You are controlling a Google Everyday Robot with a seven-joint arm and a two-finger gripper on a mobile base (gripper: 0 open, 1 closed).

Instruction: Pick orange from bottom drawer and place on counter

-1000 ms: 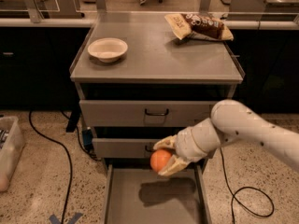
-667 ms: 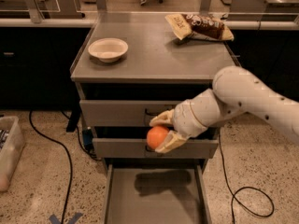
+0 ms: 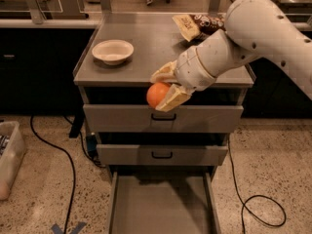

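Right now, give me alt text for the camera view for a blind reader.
A white robot arm's pincer grips the orange in front of the cabinet, just below the front edge of the counter. On it sit a white bowl and a snack bag; the bottom drawer is pulled open below.

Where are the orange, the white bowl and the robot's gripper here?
orange [image 3: 155, 94], camera view: its visible left side.
white bowl [image 3: 112, 51], camera view: its inner hollow.
gripper [image 3: 164, 87], camera view: between its fingertips, holding the orange at the front edge of the counter [image 3: 141, 67].
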